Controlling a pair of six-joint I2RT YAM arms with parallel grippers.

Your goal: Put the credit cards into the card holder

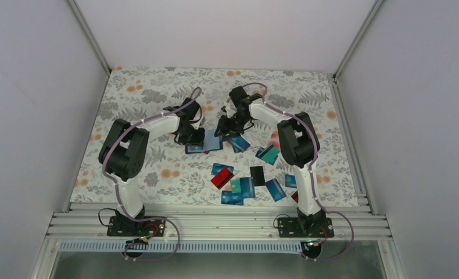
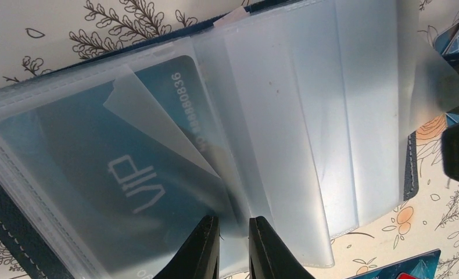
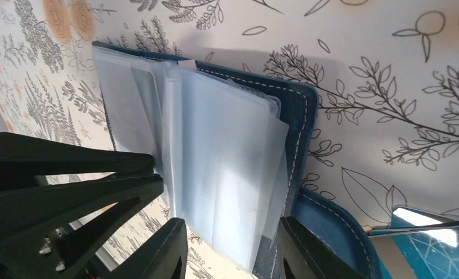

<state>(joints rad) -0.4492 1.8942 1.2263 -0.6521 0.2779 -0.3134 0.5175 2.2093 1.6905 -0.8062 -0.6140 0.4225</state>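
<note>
The card holder (image 1: 203,144) lies open on the floral cloth between both grippers, its navy cover (image 3: 301,113) under a fan of clear plastic sleeves (image 2: 308,116). A teal credit card marked VIP (image 2: 99,168) sits inside one sleeve. My left gripper (image 2: 234,247) is slightly open at the near edge of a sleeve. My right gripper (image 3: 233,250) stands open, its fingers on either side of the stack of sleeves from the opposite side. Loose credit cards lie nearer the arm bases: a red one (image 1: 222,179), a black one (image 1: 257,175), blue ones (image 1: 233,197) and teal ones (image 1: 268,154).
White walls enclose the table on three sides. A metal rail (image 1: 215,224) carries both arm bases at the near edge. One teal card (image 3: 430,244) lies right beside the holder's cover. The left arm's black gripper body (image 3: 58,192) fills the left of the right wrist view.
</note>
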